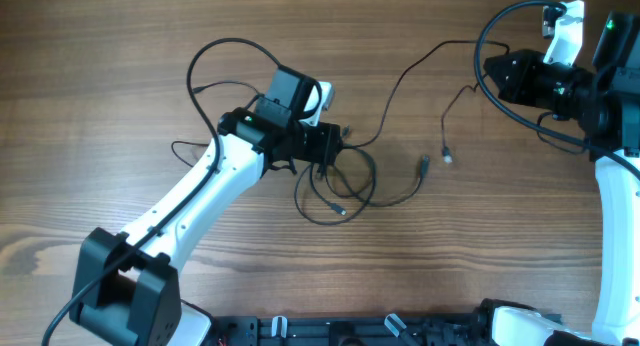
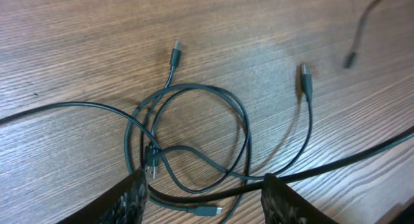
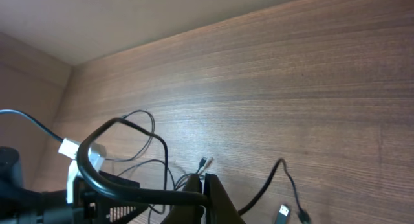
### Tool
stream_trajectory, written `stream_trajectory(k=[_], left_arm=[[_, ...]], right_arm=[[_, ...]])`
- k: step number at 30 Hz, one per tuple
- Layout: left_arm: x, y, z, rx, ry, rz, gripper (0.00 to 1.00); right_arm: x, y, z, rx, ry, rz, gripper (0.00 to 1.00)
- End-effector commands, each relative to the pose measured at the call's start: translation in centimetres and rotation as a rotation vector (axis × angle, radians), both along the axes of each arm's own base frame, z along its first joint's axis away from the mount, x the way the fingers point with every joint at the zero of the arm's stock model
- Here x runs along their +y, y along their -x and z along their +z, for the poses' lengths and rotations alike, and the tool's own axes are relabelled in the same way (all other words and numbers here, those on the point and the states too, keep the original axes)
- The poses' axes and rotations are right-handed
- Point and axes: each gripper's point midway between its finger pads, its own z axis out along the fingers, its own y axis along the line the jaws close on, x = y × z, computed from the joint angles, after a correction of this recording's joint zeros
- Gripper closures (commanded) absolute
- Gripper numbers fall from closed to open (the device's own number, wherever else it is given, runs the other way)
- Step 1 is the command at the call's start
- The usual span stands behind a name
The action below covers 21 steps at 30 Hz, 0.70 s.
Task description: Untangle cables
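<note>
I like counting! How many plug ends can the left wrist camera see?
5 plug ends around the cable loops: top, right, lower left, bottom, blurry far right. More may be hidden.

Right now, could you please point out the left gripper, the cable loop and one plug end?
left gripper (image 2: 204, 182), left wrist view, midway between its open fingertips.
cable loop (image 2: 194, 86), left wrist view, top of the arc.
plug end (image 2: 306, 81), left wrist view, the plug's body.
</note>
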Motion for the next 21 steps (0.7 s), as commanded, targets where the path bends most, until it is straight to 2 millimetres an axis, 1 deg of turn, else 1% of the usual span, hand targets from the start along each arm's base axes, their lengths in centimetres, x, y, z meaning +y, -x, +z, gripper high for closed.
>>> stream_trajectory(k=[1, 4, 6, 8, 10, 12, 13, 15, 17, 19, 21], left_arm=[[0.0, 0.1, -2.2, 0.028, -0.054, -0.019, 0.42], [0.1, 0.2, -3.1, 0.051, -0.067, -0.019, 0.43], [0.0, 0.4, -3.1, 0.06, -0.059, -0.025, 0.43], [-0.5, 0.8, -2.9, 0.076, -0.032, -0.047, 0.41], [-2.1, 2.7, -2.3, 0.103, 0.051, -0.197, 0.38], [-2.6, 3.7, -2.1, 0.133, 0.088, -0.242, 0.36], [-2.6, 4.0, -2.1, 0.148, 0.093, -0.246, 0.37], [-2.4, 4.5, -2.3, 0.174, 0.085, -0.244, 0.44], [-2.1, 5.0, -2.4, 0.203, 0.077, -0.231, 0.45], [-1.8, 5.6, -2.7, 0.262, 0.071, -0.182, 0.52], [-1.5, 6.0, -2.8, 0.317, 0.072, -0.115, 0.53]], right_arm=[[0.3, -0.1, 0.3, -0.016, -0.002, 0.03, 0.96], [0.3, -0.2, 0.3, -0.016, -0.002, 0.03, 0.96], [0.3, -0.2, 0.3, -0.016, -0.002, 0.029, 0.96], [0.3, -0.2, 0.3, -0.014, 0.0, 0.026, 0.95], [0.2, -0.2, 0.2, -0.013, 0.003, 0.025, 0.96], [0.2, -0.2, 0.2, -0.011, 0.002, 0.025, 0.96], [0.2, -0.1, 0.1, -0.01, 0.002, 0.024, 0.96], [0.2, -0.1, 0.1, -0.01, 0.002, 0.025, 0.96], [0.2, -0.1, 0.1, -0.009, 0.002, 0.024, 0.96], [0.2, -0.1, 0.1, -0.006, 0.001, 0.024, 0.96], [0.2, -0.1, 0.1, -0.004, 0.001, 0.024, 0.96]])
